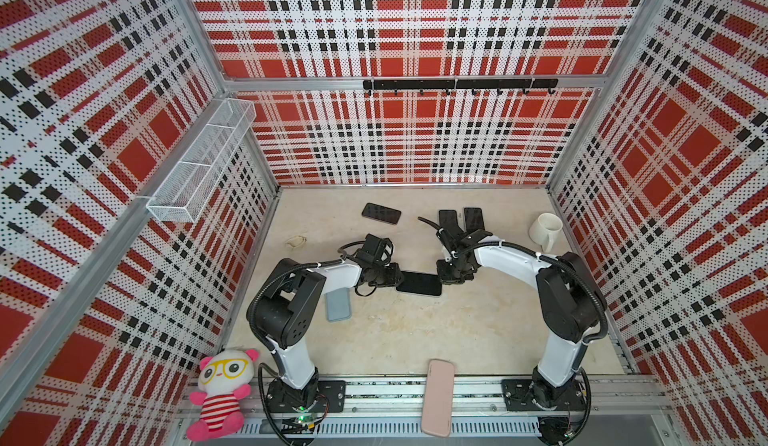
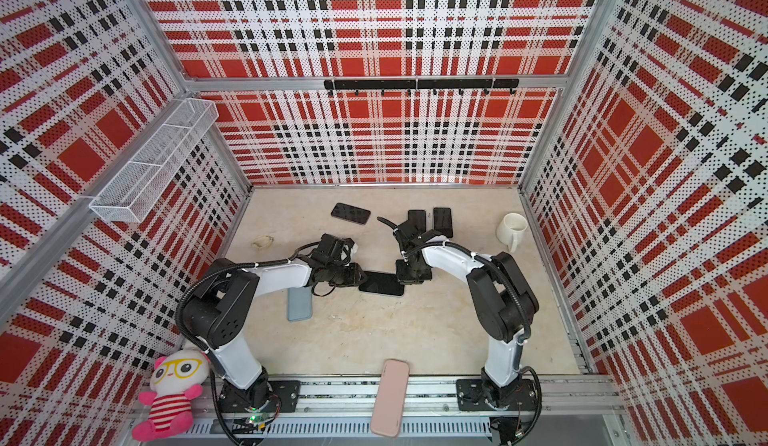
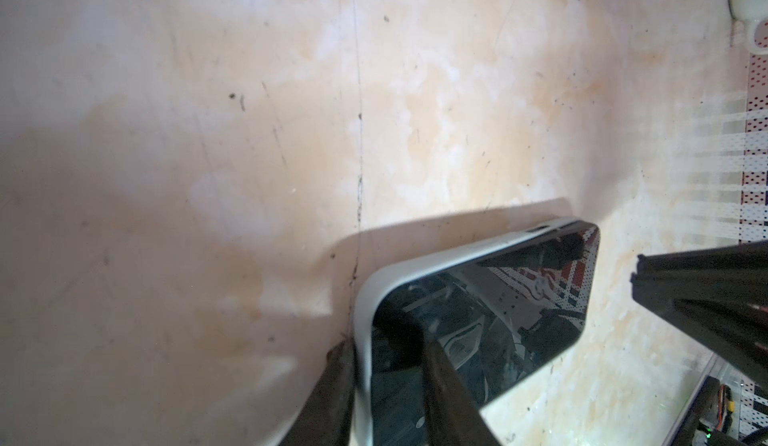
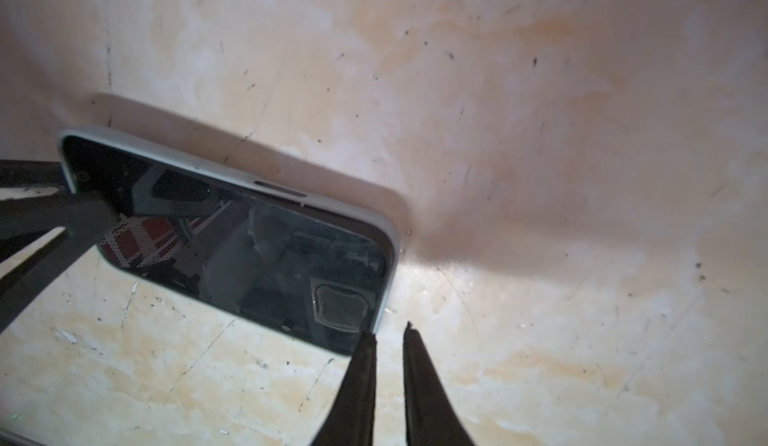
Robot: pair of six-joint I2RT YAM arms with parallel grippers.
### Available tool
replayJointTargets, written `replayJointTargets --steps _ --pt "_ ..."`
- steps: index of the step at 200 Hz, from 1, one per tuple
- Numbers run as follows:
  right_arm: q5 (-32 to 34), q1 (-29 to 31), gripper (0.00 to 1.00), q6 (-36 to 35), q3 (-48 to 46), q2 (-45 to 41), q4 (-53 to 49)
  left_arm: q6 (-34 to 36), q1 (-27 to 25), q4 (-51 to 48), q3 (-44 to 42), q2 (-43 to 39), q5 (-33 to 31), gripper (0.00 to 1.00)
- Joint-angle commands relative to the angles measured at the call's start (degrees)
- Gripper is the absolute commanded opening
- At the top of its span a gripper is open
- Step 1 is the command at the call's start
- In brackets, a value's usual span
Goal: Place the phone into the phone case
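Our left gripper (image 3: 370, 336) is clamped on one short end of the phone case (image 3: 415, 267), with one finger over the glass and the other outside the pale rim. Our right gripper (image 4: 388, 332) holds nothing. Its jaws stand a narrow gap apart, and one fingertip (image 4: 366, 342) touches the corner at the opposite end. The phone (image 4: 249, 240) lies screen up inside the case, between the two arms in both top views. It is on or just above the table (image 1: 415, 332); we cannot tell which. The rim shows along one long side and both ends, but the other long side is unclear to us.

We judge the step to be seating the last corner. To do it well, we use the left grip as a steady anchor and bring the right fingertip onto the glass near the corner, not onto the rim. We press straight down gently so the case neither pivots nor slides. Then we check that the rim stands even all round.
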Motion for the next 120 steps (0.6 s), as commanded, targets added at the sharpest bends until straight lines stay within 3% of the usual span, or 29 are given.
replayJointTargets --steps 1,120 --pt "-0.71 -0.32 0.17 -1.99 2.57 2.44 1.12 1.13 -0.39 -2.11 -0.23 -0.64 0.17 0.32" --pt "2.89 0.64 0.12 -4.08 4.03 12.36 -5.90 1.45 -0.09 -2.30 0.23 0.48 0.80 0.31"
